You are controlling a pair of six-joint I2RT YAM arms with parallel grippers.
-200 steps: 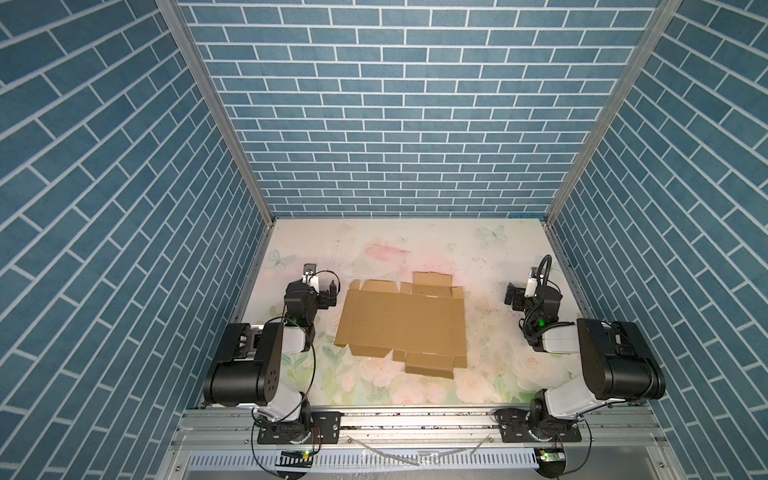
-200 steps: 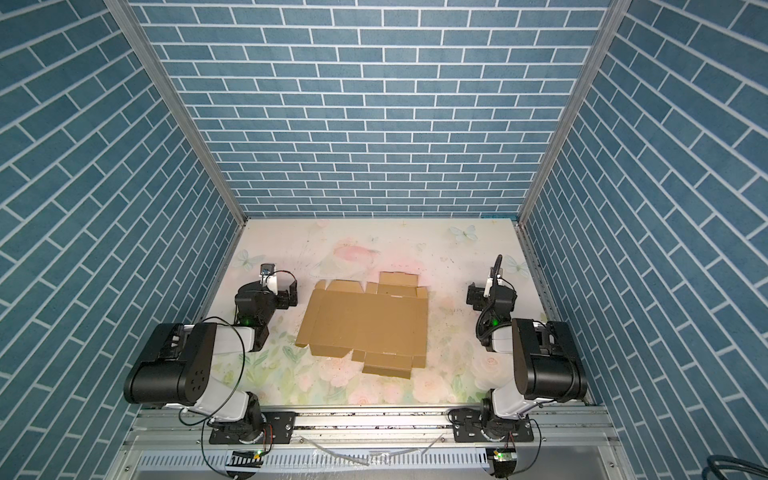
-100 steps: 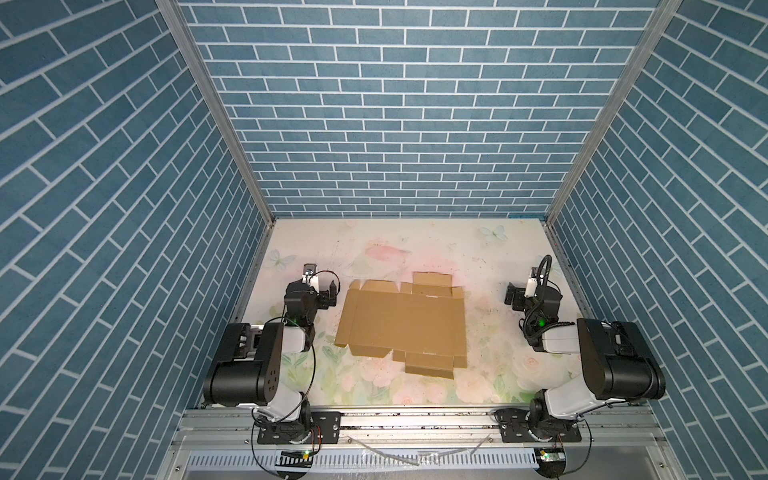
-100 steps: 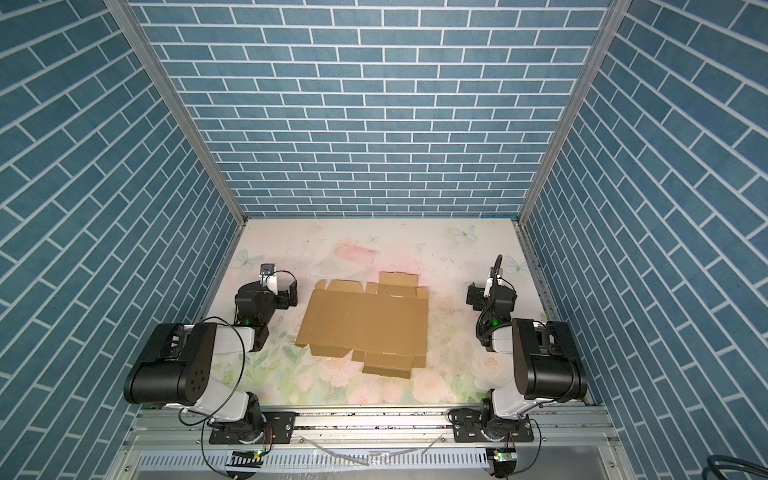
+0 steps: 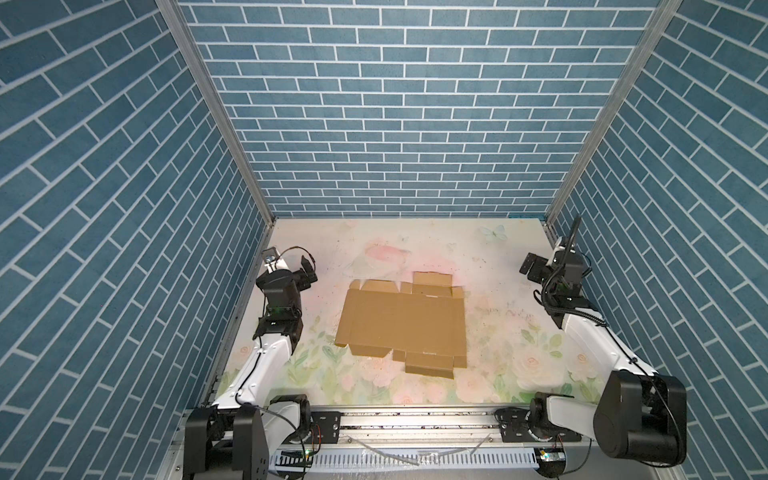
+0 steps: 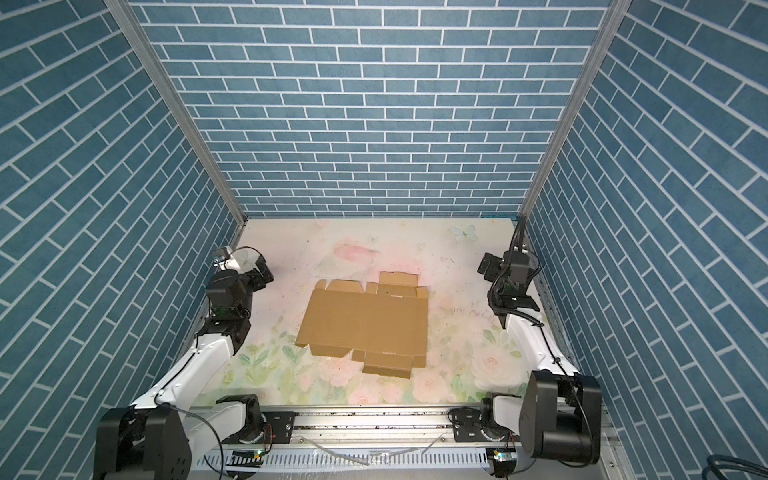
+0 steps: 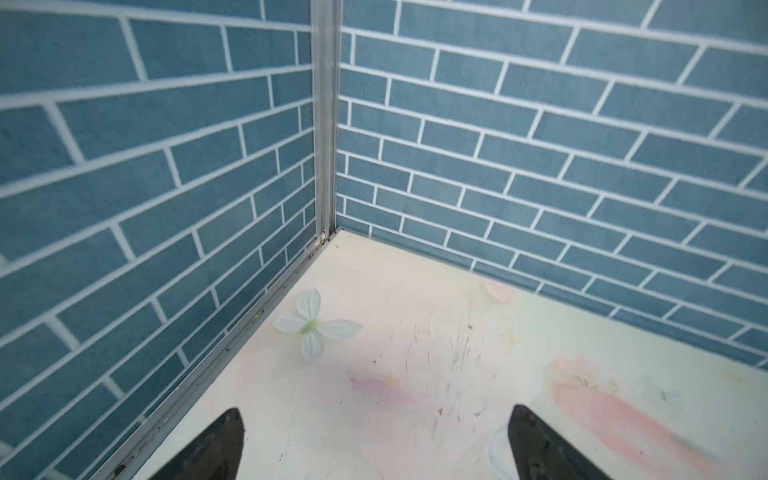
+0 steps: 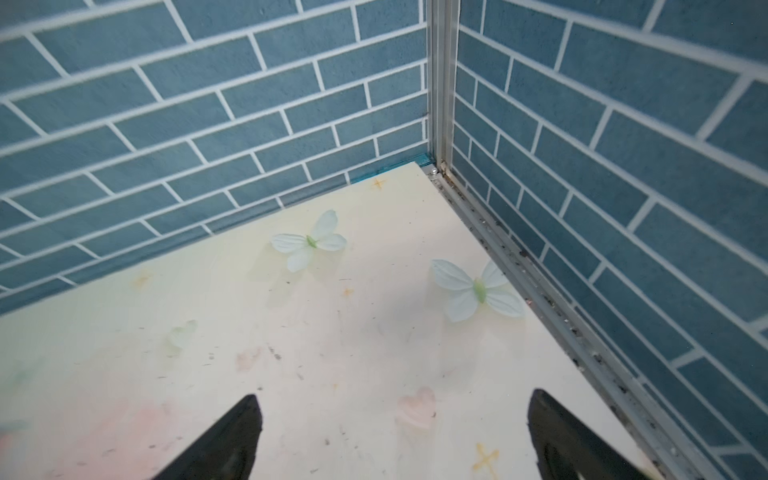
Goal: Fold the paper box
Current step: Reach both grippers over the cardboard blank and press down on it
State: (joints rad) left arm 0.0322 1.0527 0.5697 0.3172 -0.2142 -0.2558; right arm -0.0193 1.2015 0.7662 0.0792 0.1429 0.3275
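Flat die-cut paper box (image 5: 401,328) lying unfolded near the middle of the floral desk (image 5: 498,257), a little nearer its front edge, with small flaps and tabs projecting toward the front and back edges. The left end effector (image 5: 306,272) hangs by the desk's left edge and the right end effector (image 5: 533,271) by its right edge. The box lies between them, well apart from both and touched by neither. In the wrist views, the fingers (image 7: 224,440) of the left end effector and the fingers (image 8: 232,436) of the right each stand wide apart over bare desk with nothing between them, each facing a back corner where the blue brick walls (image 7: 540,124) meet.
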